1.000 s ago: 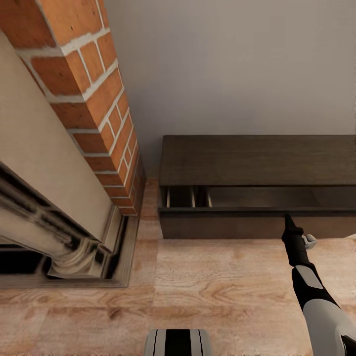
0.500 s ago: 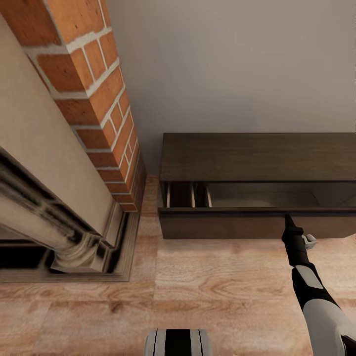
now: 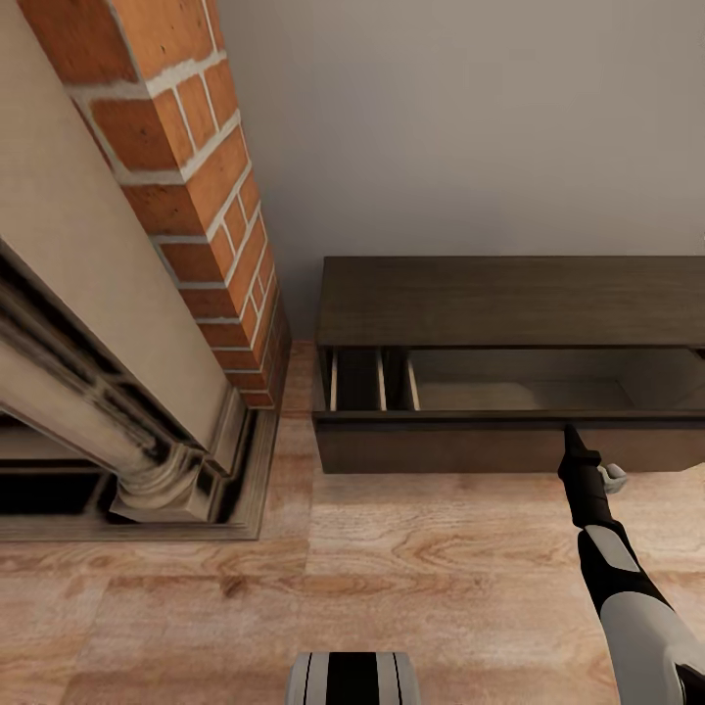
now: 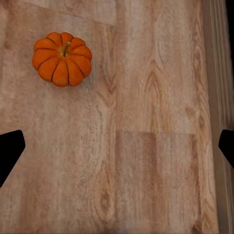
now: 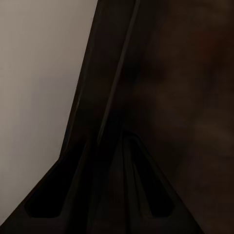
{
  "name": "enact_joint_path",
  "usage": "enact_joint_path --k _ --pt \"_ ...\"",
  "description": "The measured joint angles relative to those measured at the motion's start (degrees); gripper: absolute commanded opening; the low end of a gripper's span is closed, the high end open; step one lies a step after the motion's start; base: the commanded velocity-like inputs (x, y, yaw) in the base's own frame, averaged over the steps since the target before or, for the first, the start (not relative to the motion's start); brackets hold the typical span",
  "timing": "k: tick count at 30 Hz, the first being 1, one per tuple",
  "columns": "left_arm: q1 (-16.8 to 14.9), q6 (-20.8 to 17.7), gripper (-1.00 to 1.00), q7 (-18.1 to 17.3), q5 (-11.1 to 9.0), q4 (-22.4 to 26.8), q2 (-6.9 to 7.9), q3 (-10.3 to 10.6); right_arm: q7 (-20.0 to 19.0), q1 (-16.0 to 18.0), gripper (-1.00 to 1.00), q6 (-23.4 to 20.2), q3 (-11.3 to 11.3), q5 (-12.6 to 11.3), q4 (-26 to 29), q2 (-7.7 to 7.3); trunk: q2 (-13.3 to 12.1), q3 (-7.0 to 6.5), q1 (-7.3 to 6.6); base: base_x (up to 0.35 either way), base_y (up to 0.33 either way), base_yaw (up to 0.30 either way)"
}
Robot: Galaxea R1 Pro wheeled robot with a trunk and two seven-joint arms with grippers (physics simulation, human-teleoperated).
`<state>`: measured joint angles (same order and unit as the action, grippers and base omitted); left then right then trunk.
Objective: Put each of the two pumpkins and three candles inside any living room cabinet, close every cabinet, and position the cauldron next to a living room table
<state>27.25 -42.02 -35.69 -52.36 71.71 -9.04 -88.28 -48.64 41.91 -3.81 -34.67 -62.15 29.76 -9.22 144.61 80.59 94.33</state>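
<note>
The cabinet (image 3: 509, 299) is a long, low, dark-brown unit against the wall, with its top drawer (image 3: 509, 446) pulled out and showing a pale, empty inside. My right gripper (image 3: 569, 432) is at the upper edge of the drawer front. In the right wrist view its fingers (image 5: 58, 195) are close together around that dark edge (image 5: 112, 122). An orange ribbed pumpkin (image 4: 62, 58) lies on the wooden floor below my left gripper (image 4: 117, 151), which is open with its fingertips far apart and nothing between them. The candles and the cauldron are out of view.
A brick fireplace column (image 3: 186, 176) with a pale stone surround (image 3: 147, 470) stands left of the cabinet. A grey wall (image 3: 470, 117) runs behind. Wooden floor (image 3: 421, 558) lies in front of the drawer, and my base (image 3: 352, 678) is at the near edge.
The drawer has come further out of the cabinet while my right gripper stays on its front. The whole view has shifted, so the camera has backed away a little.
</note>
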Motion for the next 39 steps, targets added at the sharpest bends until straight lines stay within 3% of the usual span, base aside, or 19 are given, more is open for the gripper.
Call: enact_joint_path --k 39 --pt "0.0 -0.1 1.00 -0.1 0.0 0.0 0.01 0.0 0.0 0.0 -1.00 0.1 0.0 0.0 0.0 0.08 0.0 0.00 0.00 -0.074 0.000 0.000"
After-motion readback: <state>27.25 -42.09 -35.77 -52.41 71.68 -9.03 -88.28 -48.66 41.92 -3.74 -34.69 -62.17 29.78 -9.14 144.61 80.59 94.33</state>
